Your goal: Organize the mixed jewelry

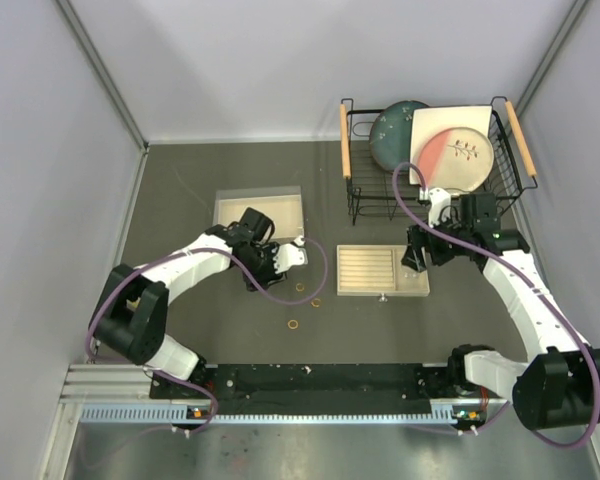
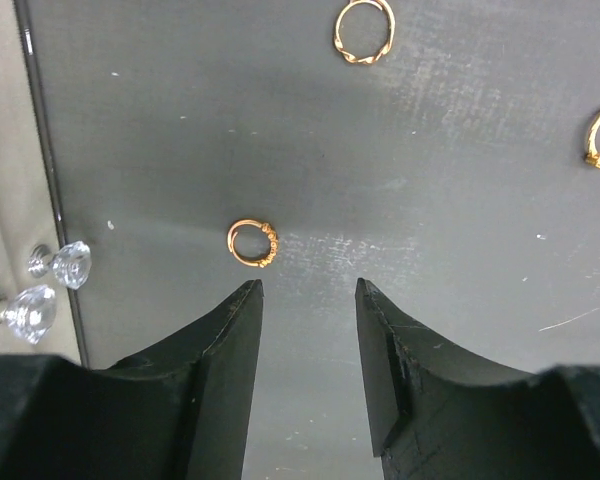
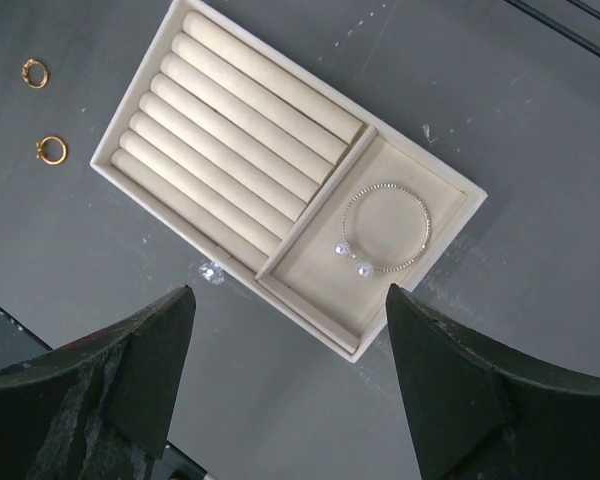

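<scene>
We see the left pincer [image 2: 308, 285] with its two fingers apart and nothing between them, hanging low over the grey table [image 2: 450, 260]. A small gold ring [image 2: 252, 243] lies flat just beyond one fingertip, untouched, and other rings [image 2: 363, 31] lie farther off. The right pincer [image 3: 290, 290] stands wide apart and empty above the beige tray [image 3: 240, 130], whose square compartment holds the silver bracelet [image 3: 385, 228].

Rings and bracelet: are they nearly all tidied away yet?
Partly. The bracelet lies in the tray's flat section. The left gripper, open, hovers by one gold ring. Two other rings also lie loose on the table; the tray's slots are empty.
</scene>
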Tool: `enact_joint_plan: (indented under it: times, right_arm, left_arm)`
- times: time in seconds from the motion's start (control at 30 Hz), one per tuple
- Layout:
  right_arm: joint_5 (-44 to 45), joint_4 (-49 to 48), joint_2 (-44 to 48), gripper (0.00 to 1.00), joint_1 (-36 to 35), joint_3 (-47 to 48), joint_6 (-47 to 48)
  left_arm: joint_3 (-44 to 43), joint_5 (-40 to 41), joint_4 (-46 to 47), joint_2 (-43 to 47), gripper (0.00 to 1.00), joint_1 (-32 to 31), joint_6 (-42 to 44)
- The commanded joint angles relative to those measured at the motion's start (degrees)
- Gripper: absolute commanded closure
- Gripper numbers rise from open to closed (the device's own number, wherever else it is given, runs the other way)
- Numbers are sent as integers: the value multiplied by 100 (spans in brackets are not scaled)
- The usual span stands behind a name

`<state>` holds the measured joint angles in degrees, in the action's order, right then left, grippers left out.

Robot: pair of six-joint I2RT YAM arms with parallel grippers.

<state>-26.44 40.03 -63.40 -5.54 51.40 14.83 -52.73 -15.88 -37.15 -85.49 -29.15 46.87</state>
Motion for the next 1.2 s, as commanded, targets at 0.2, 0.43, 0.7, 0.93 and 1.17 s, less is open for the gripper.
enact_joint_plan:
  times: [0.2,0.43,0.7,0.93,1.17]
  right_arm:
    - [-160,-83,56,23,-44,-183,38]
    - [-257,-110,99,23,-44,-200,29]
    - [-415,-101,310,23,-52,-253,38]
    - [-564,-101,389,23,-44,-262,73]
    - [-617,-92,425,23,-44,-279,108]
  left_arm:
    - [-106,-275,137,-240,56,-3,744]
    - [-106,-521,217,-249,61,93,1060]
    - [-9,-758,85,-222,66,199,1745]
    - [-44,-943,-100,-231,66,269,2177]
    - [-106,-803,-126,-406,65,269,2168]
